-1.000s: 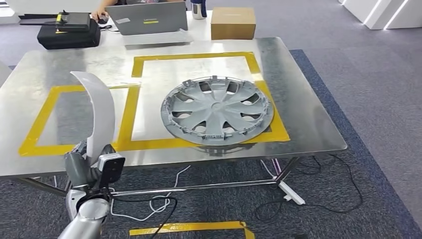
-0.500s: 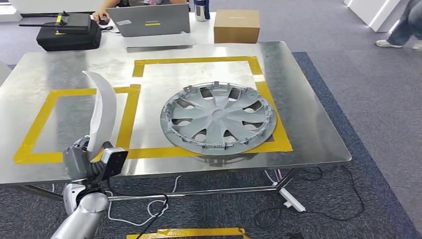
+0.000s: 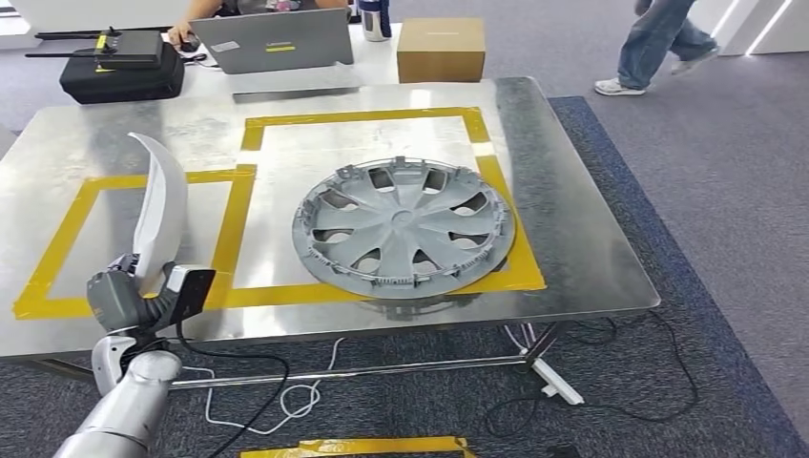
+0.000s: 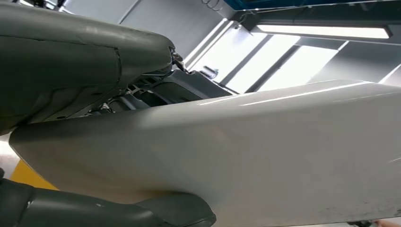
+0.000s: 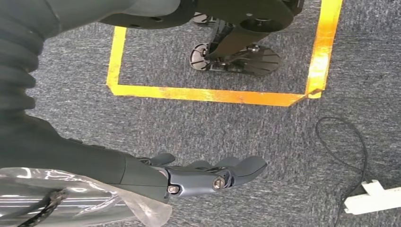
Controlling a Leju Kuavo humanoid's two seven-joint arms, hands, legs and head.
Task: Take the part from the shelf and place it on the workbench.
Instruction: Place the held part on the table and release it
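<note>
My left hand (image 3: 122,296) grips the lower end of a long curved white part (image 3: 159,205), which stands upright over the near left edge of the steel workbench (image 3: 572,210). Close up, the white part (image 4: 265,156) lies between the grey thumb and the dark fingers (image 4: 108,215) of my left hand (image 4: 80,75). Below and behind it lies the left yellow-taped rectangle (image 3: 57,243). A grey wheel cover (image 3: 403,226) rests flat in the right taped square. My right hand (image 5: 203,175) hangs over the carpet with straight fingers and nothing in it.
A laptop (image 3: 277,40), a black case (image 3: 119,65), a cardboard box (image 3: 441,48) and a bottle stand at the bench's far side, where a person's hand (image 3: 186,33) rests. Another person's legs (image 3: 658,43) cross the floor at the far right. Cables and a power strip (image 3: 558,375) lie under the bench.
The camera has shifted. My left hand and the white part sit further left and slightly higher in the picture. A person has walked in at the far right.
</note>
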